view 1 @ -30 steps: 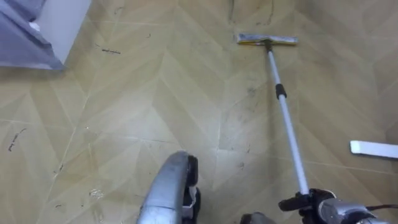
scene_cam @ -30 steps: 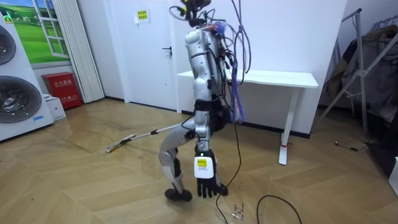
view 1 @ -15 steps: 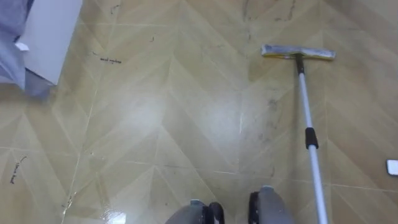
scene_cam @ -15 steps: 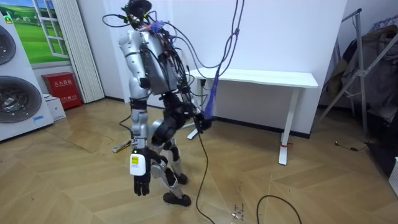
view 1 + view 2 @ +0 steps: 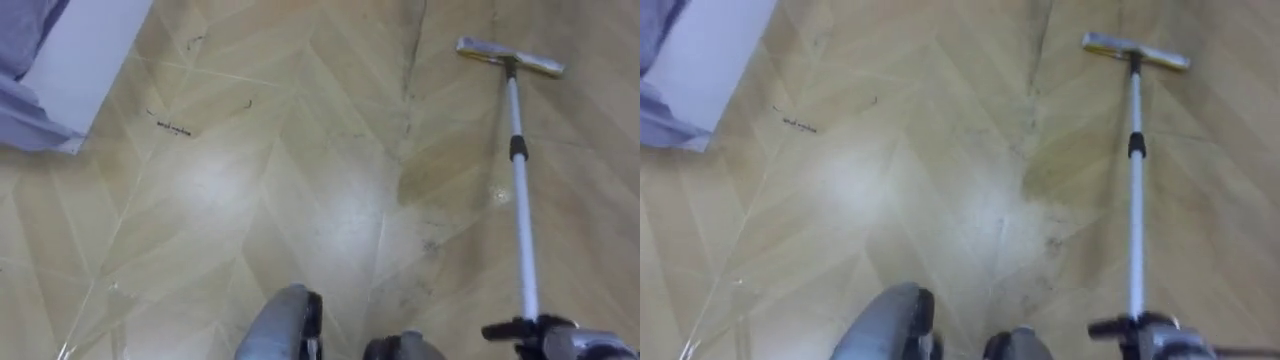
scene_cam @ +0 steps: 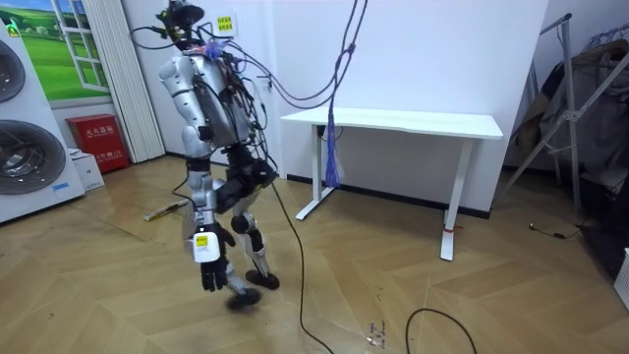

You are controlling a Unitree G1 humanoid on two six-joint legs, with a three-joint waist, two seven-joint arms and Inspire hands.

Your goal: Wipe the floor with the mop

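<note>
Parquet floor; mop head flat

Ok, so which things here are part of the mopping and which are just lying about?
For the job: mop, head flat on the floor; right robot hand gripping the pole's near end.

Just about: white desk, red box, washing machines, clothes rack. The left robot hand hangs idle.

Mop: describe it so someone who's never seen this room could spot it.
Look at the pale herringbone wood floor in front of the robot, toward its right side. The mop stretches forward there, its near end in the right hand. It is the only long silver pole, with a black collar midway and a flat head at the far end.
</note>
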